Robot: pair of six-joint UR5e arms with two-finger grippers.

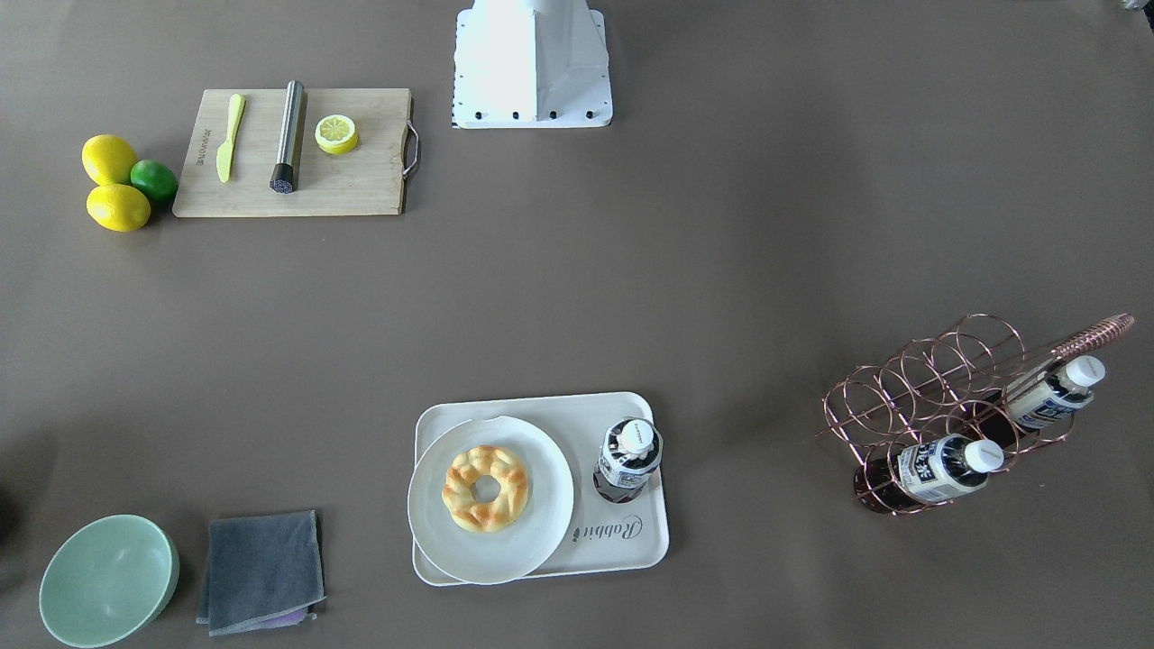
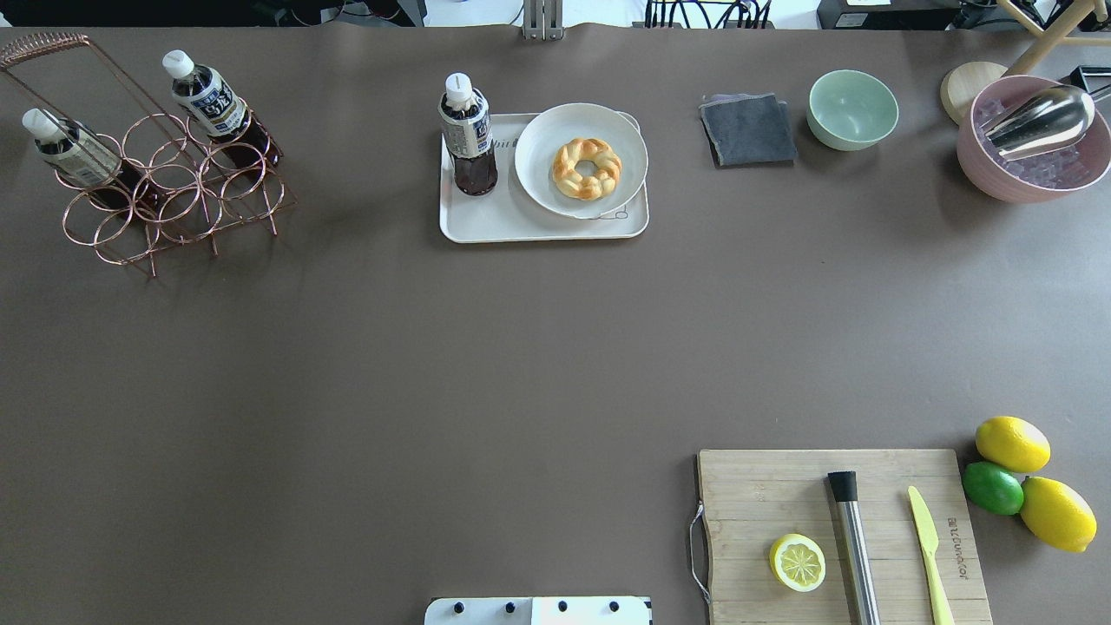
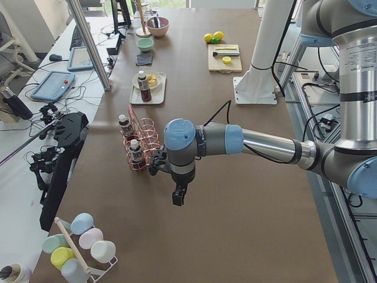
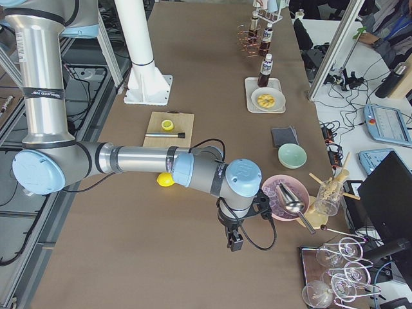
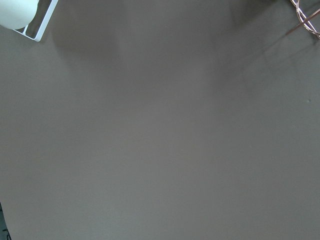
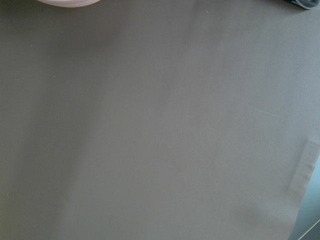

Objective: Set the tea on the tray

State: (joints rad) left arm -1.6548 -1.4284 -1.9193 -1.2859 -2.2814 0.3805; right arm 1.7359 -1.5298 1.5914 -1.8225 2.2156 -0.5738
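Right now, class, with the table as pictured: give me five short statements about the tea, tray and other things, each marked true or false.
1. One tea bottle stands upright on the tray. True.
2. The wire rack holds three bottles. False: it holds two.
3. The plate on the tray is empty. False: a ring pastry lies on it.
4. A halved lemon lies on the cutting board. True.
5. The grey cloth lies between the tray and the green bowl. True.
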